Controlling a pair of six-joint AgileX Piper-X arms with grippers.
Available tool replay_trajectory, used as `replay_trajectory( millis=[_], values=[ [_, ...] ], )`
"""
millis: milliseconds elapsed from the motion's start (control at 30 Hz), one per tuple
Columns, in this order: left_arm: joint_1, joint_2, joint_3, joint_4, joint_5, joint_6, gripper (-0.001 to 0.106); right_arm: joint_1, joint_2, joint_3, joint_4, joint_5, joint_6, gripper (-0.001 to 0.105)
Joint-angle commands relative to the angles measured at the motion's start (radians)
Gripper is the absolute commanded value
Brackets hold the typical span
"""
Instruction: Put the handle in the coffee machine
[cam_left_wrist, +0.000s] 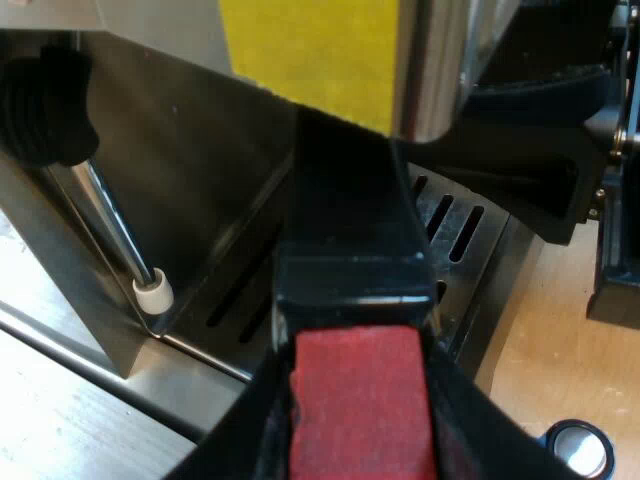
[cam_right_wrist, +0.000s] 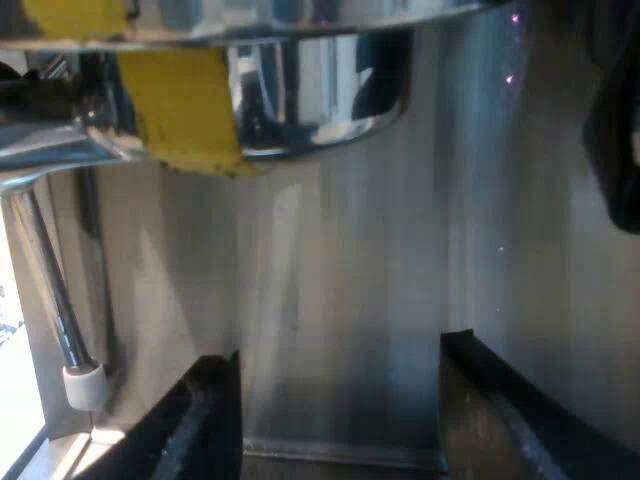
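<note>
1. Left gripper (cam_left_wrist: 357, 445): 2 black fingers (cam_left_wrist: 235, 445) press on either side of the red end (cam_left_wrist: 355, 375) of the holder's handle (cam_left_wrist: 350, 220). The jaws are clamped on it.

2. Holder's handle: dark, with a red end. It runs from the grip towards the espresso machine (cam_left_wrist: 170, 140). Its far end passes beneath the yellow tape (cam_left_wrist: 310, 50), beside a chrome cylinder (cam_left_wrist: 440, 60) at the machine's front and above the slotted drip tray (cam_left_wrist: 455, 225). The metal holder is hidden, so I cannot tell whether it is seated in the machine.

3. Steam wand (cam_left_wrist: 115, 225): a thin metal tube, tilted, hanging below a black knob (cam_left_wrist: 45, 105). Its white tip (cam_left_wrist: 152, 295) is near the drip tray's edge.

4. Blue tamper (cam_left_wrist: 580, 447): a round blue rim with a shiny centre, resting on the wooden table (cam_left_wrist: 540, 340) near the drip tray.

5. Right gripper (cam_right_wrist: 340, 410): 2 black fingers (cam_right_wrist: 210, 420) with the jaws apart. The bare steel front panel of the espresso machine (cam_right_wrist: 380, 270) shows between them. The gripper sits below the chrome group head (cam_right_wrist: 310, 110), which carries yellow tape (cam_right_wrist: 180, 110).

6. Steam wand (cam_right_wrist: 50, 280), seen from the right wrist: its white tip (cam_right_wrist: 83, 385) hangs just beside 1 finger of the right gripper.
</note>
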Motion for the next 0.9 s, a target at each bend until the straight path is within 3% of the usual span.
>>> replay_trajectory(
  millis=[33,900],
  values=[
    [-0.005,-0.023,-0.037,-0.068,0.163,-0.020,0.000,0.017,0.001,-0.007,-0.004,0.037,-0.013,0.047],
    [-0.005,-0.023,-0.037,-0.068,0.163,-0.020,0.000,-0.003,0.001,-0.007,-0.009,-0.024,0.005,0.047]
  ],
)
